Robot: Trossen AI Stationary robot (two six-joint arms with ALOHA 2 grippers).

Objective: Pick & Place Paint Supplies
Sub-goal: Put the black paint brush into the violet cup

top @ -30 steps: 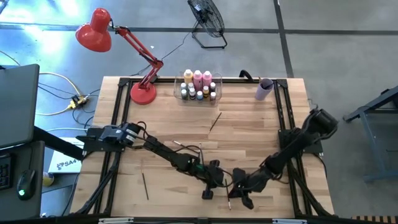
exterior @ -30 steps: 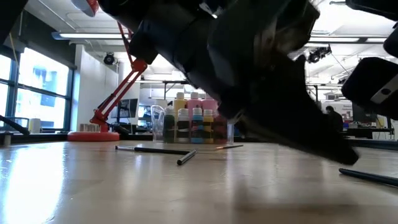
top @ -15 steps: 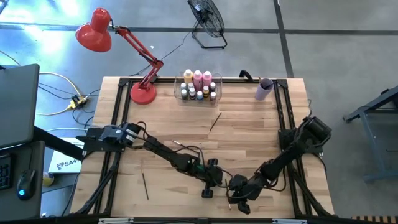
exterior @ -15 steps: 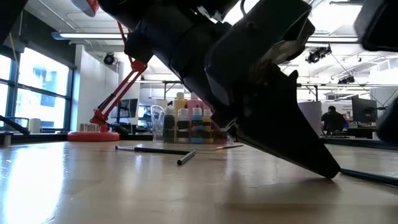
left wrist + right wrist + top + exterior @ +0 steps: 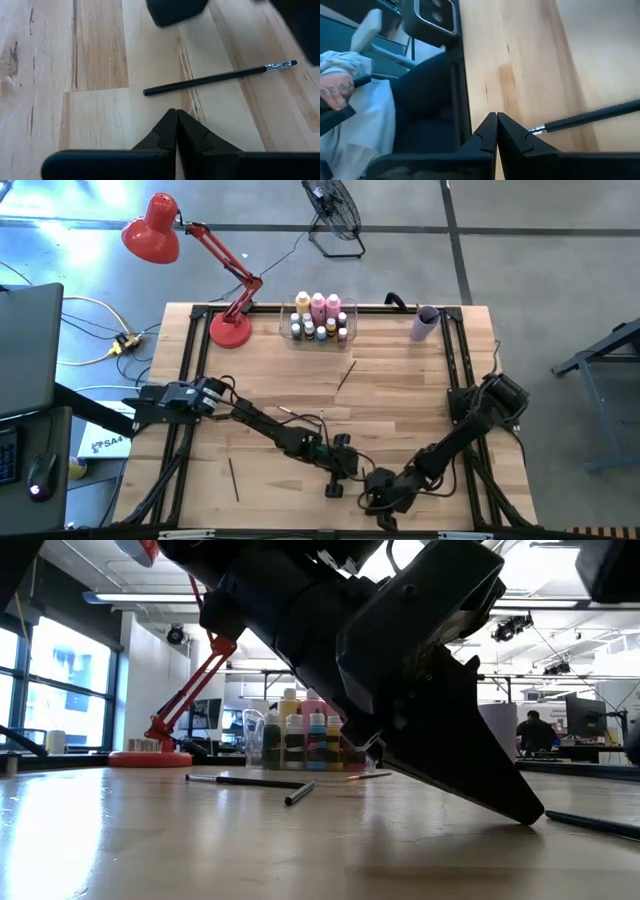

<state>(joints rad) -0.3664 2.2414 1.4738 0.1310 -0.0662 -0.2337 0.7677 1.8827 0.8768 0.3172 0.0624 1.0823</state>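
A thin dark paintbrush (image 5: 215, 77) lies flat on the wood near the table's front edge, just ahead of my left gripper (image 5: 176, 114), which is shut and empty. In the low view its tip (image 5: 530, 815) is down at the tabletop. My right gripper (image 5: 496, 116) is shut too. It points toward the near edge, beside the same brush's bristle end. In the high view my right gripper (image 5: 385, 516) covers most of that brush. The paint bottles stand in the clear bin (image 5: 320, 320) at the far edge. My right gripper stands with the paintbrush's metal-collared bristle end (image 5: 536, 130) right beside the outer side of one shut finger (image 5: 520, 137). Whether they touch I cannot tell. The brush lies flat on the table, running away from the finger.
Loose brushes (image 5: 290, 414) lie at the front left (image 5: 233, 478), mid-table (image 5: 347, 375) and beside my left arm. A lilac cup (image 5: 425, 323) and a red lamp (image 5: 230, 330) stand at the back. A person's hand (image 5: 335, 95) and light sleeve show beyond the near edge.
My right gripper has moved toward the table's near-left, sinking a little and rolling about its own axis, and now stands beside the brush's bristle end. My left gripper has barely moved. Both stay shut.
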